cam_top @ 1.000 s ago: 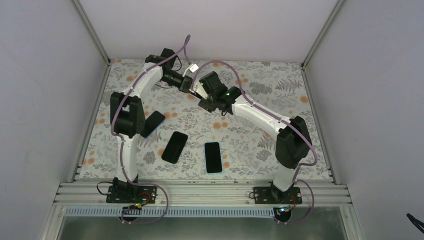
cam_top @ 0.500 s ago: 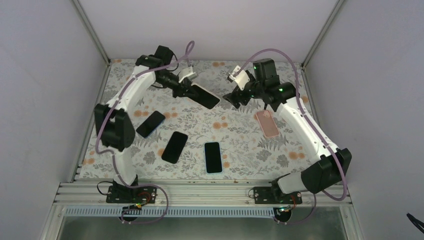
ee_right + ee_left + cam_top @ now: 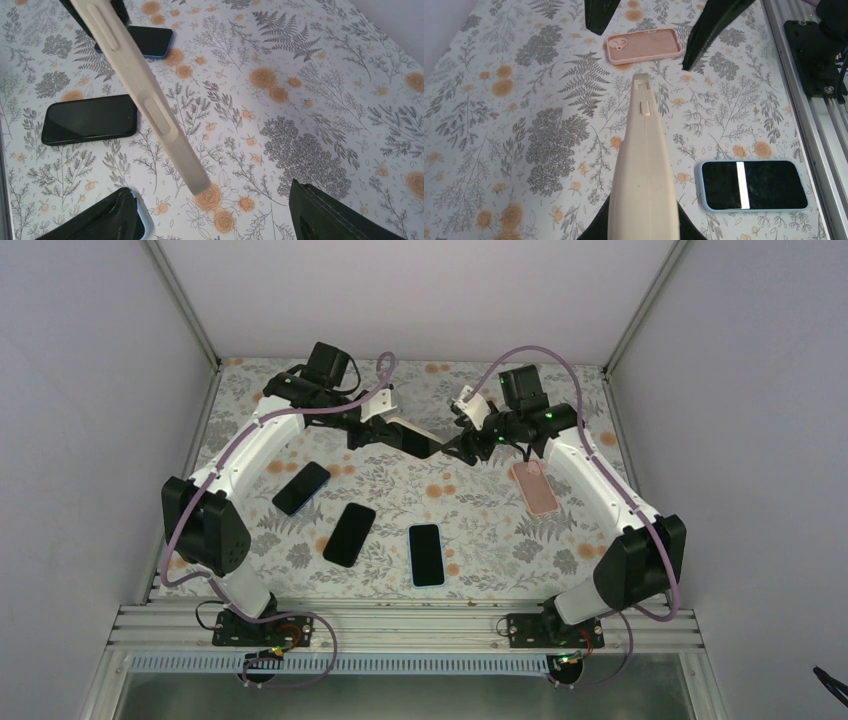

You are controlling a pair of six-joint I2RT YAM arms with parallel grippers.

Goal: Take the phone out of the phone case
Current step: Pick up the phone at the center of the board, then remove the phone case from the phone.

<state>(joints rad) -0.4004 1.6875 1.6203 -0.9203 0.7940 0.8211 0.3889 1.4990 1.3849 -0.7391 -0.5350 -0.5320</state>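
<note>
My left gripper (image 3: 372, 430) is shut on one end of a phone in a cream case (image 3: 413, 439) and holds it above the table at the back middle, turned on its edge. In the left wrist view the case's side with its buttons (image 3: 644, 160) runs away from my left gripper (image 3: 644, 236). My right gripper (image 3: 460, 446) is open at the phone's free end. In the right wrist view the cream edge (image 3: 145, 95) ends just above my right gripper (image 3: 215, 220), whose fingers (image 3: 330, 215) stand wide apart and touch nothing.
An empty pink case (image 3: 535, 487) lies at the right, also in the left wrist view (image 3: 644, 45). A phone in a blue case (image 3: 301, 488), a black phone (image 3: 349, 534) and a phone in a light blue case (image 3: 426, 554) lie on the floral cloth nearer the front.
The left arm has lifted the cream-cased phone and turned it edge-on. The right gripper, apart from it half a second ago, has come left to its free end, still open.
</note>
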